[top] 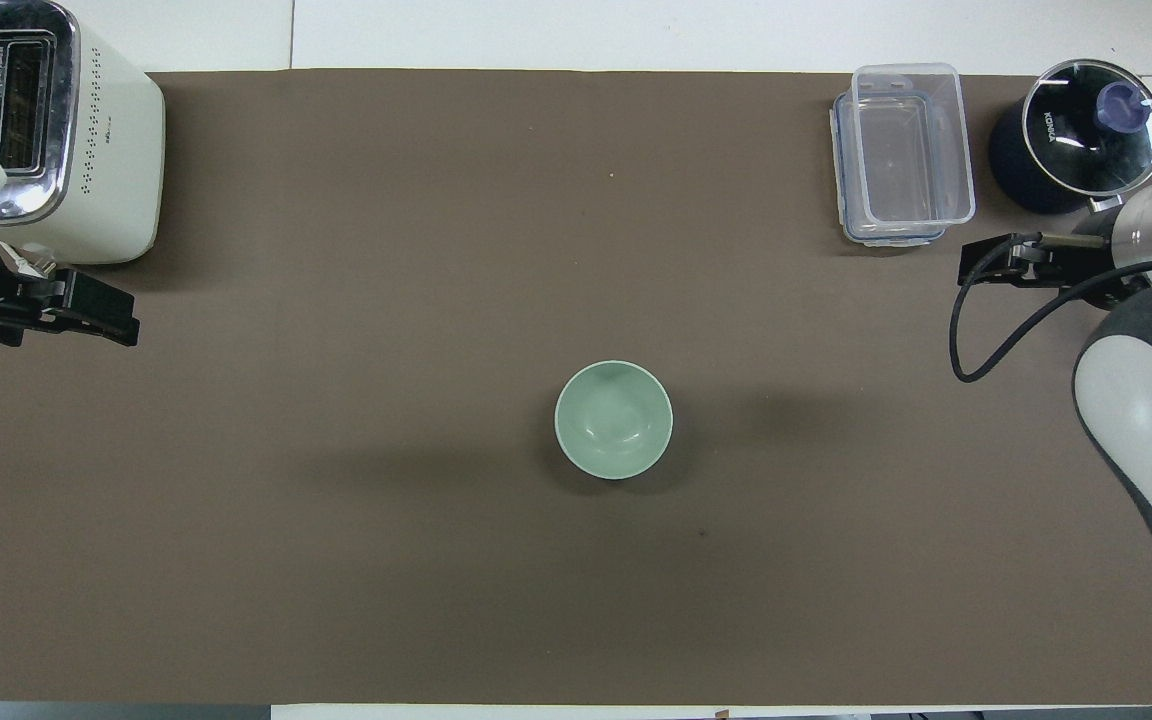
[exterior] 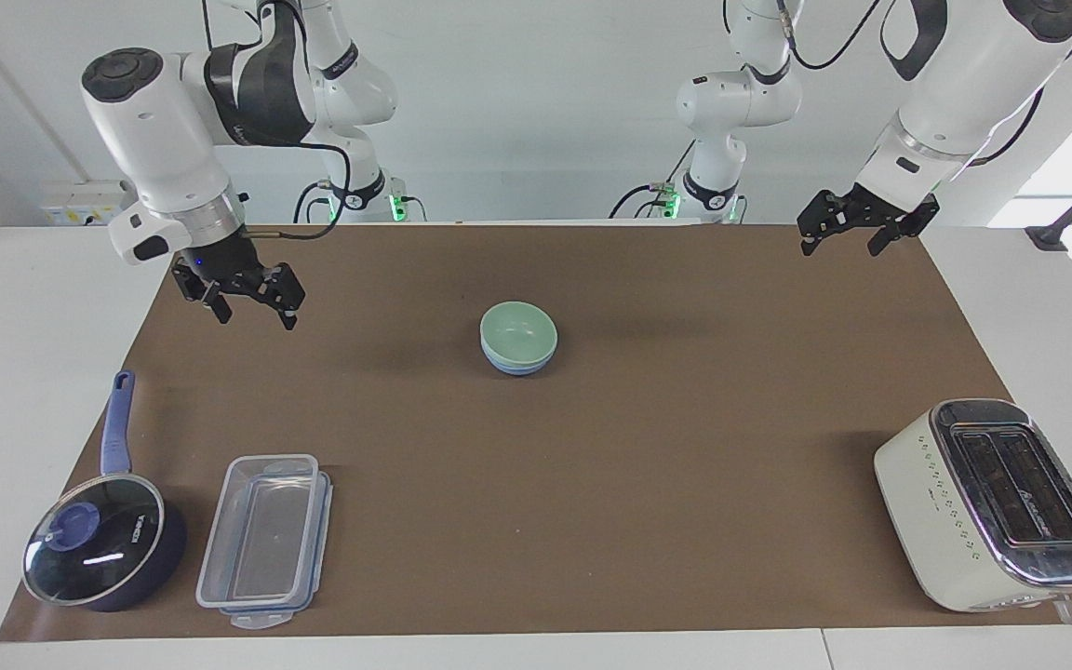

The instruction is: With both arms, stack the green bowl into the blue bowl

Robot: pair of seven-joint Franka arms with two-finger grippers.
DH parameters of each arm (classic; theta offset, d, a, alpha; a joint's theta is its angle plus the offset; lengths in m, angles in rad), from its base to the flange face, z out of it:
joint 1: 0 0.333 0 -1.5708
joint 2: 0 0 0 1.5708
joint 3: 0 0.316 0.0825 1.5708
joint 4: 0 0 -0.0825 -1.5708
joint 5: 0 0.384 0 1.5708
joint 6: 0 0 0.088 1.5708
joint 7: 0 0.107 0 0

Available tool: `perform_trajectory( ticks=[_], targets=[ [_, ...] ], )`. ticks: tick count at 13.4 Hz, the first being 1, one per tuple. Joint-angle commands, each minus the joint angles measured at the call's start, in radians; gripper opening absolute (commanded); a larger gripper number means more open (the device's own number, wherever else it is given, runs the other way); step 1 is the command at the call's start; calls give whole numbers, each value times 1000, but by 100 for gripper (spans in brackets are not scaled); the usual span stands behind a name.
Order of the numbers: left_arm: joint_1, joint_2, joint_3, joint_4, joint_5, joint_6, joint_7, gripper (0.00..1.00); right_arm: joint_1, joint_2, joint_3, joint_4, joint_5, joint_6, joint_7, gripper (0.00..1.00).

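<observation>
Green bowl [exterior: 518,329] sits nested in blue bowl [exterior: 517,363] (glossy, slippery, breakable; best lifted by the rim); left claw [exterior: 841,234] and right claw [exterior: 250,305] both hang spread and empty.

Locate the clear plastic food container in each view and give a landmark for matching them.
Facing view: the clear rectangular plastic container sits at the bottom, toward the picture's left.
Overhead view: the same container sits at the top, toward the picture's right.
Shared landmark: the dark blue glass-lidded pan right beside it.

Right gripper [exterior: 252,306] – raised, fingers spread, empty. Left gripper [exterior: 841,234] – raised, fingers spread, empty; arm waits.
</observation>
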Motion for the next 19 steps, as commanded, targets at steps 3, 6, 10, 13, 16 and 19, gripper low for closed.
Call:
perform_trajectory(
  ticks=[3,6,10,13,16,19],
  targets=[
    [-12,-19,15,-17,25,-3,-7,100,-14,20,12,103,-21,-130,-17,100],
    [-9,-28,16,-24,25,-2,-8,100,-10,-9,12,91,-25,-158,-47,100],
    [-11,-28,16,-24,25,0,-8,100,-7,-32,13,59,-25,-175,-81,100],
    [-9,-28,16,-24,25,0,-8,100,-10,-34,12,56,-25,-178,-84,100],
    [-11,-28,16,-24,25,0,-8,100,-17,-35,12,48,-28,-178,-86,100],
    [-9,-28,16,-24,25,0,-8,100,-17,-35,10,50,-33,-181,-84,100]
  ],
)
